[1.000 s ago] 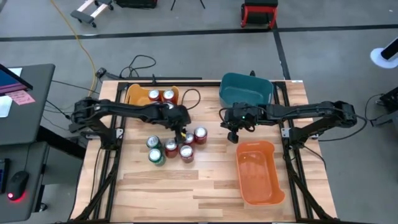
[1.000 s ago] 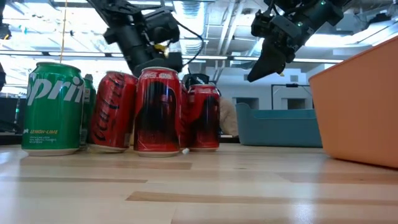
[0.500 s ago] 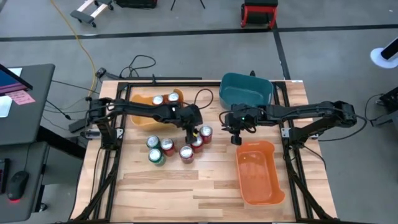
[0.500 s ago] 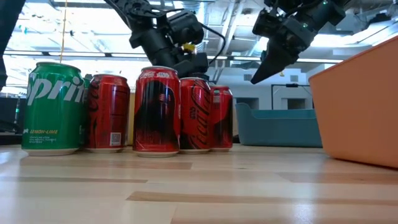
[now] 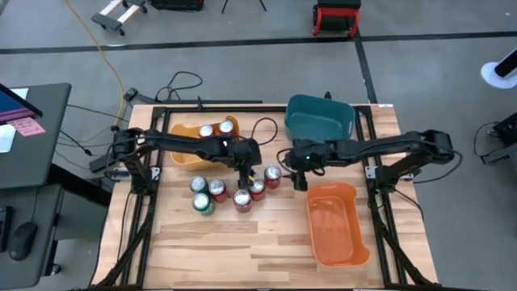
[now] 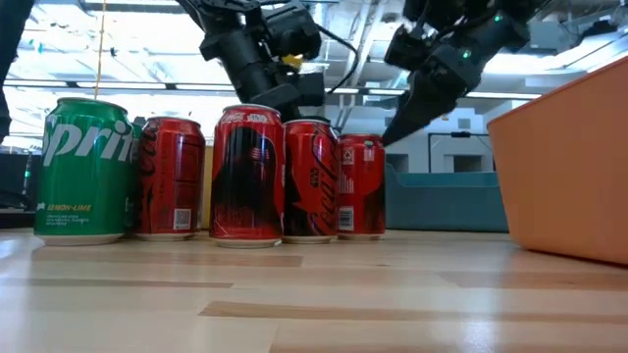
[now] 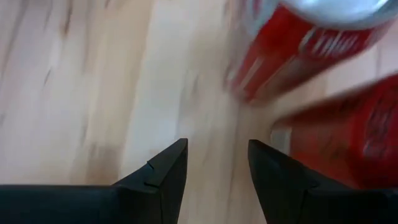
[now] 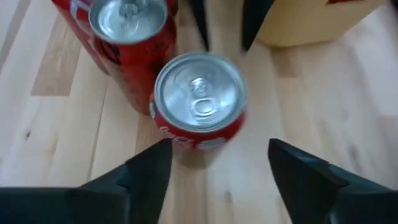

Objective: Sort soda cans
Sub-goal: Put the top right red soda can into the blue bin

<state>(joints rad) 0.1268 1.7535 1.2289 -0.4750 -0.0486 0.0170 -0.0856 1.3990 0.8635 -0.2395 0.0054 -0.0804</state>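
your right pincer [image 8: 214, 171] has spread wide and dipped a little to hang to the right of the end red can [image 8: 198, 106], not touching it. your left pincer [image 5: 247, 168] has slid in beside the cluster of cans [image 5: 230, 190] mid-counter [image 5: 242, 242], half spread and empty. two cans sit in the yellow bin [image 5: 184, 129]. that end can looks like your next pick.
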